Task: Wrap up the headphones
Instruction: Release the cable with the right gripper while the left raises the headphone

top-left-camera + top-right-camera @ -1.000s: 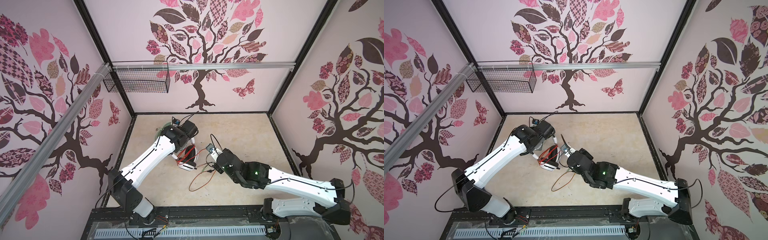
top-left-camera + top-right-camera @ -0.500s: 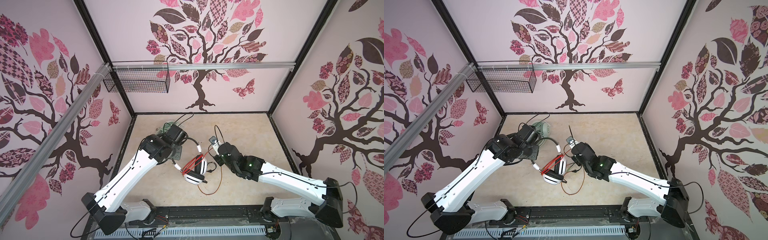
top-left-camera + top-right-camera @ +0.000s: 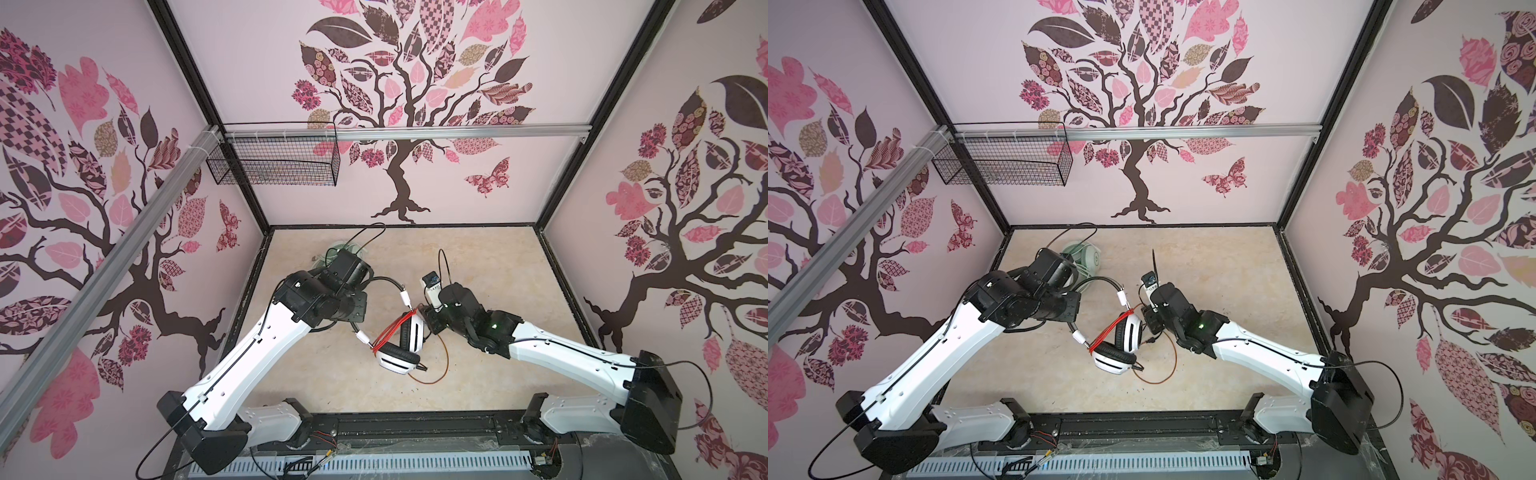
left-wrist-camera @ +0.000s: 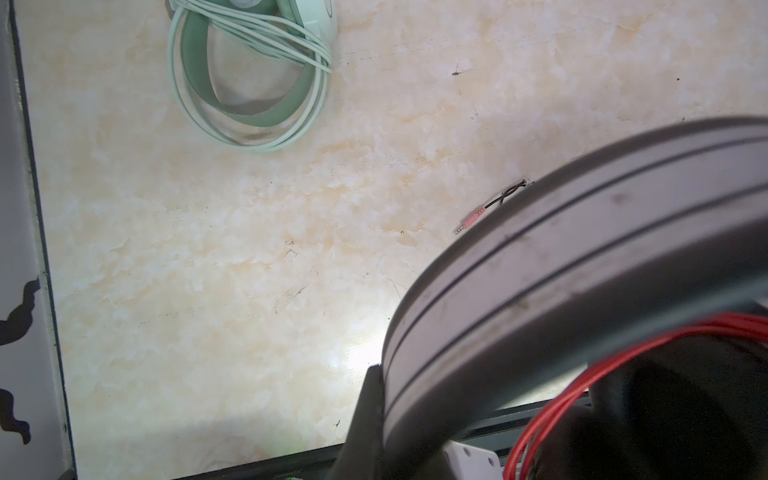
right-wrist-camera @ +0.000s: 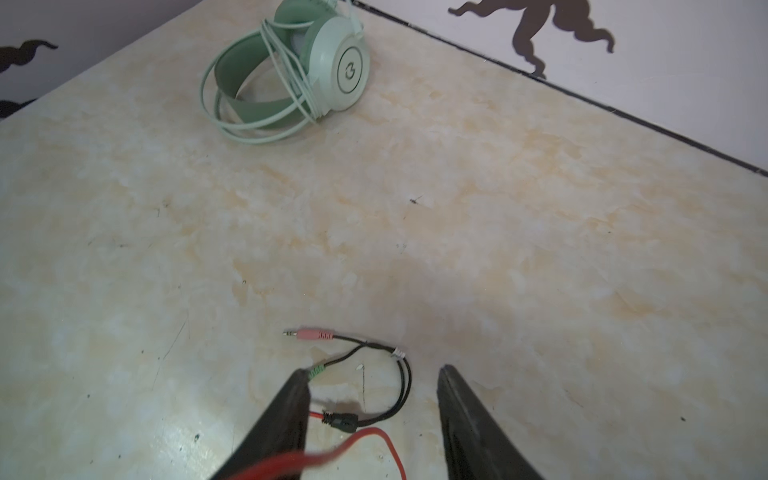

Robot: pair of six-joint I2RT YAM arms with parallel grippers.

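Lets go with the right gripper (image 5: 374, 372), jaws now spread above the loose tail of the thin orange-red cord (image 5: 291, 462) on the beige marbled table (image 5: 498, 249) — still clenches the left gripper (image 3: 359, 307) on the white-and-black striped over-ear headphones (image 3: 402, 345), aloft mid-table — likely regrasps to wind more.

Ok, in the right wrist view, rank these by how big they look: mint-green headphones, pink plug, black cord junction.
1. mint-green headphones, largest though farthest from the camera.
2. pink plug and black cord junction: about alike; the junction lies nearer, so unranked.
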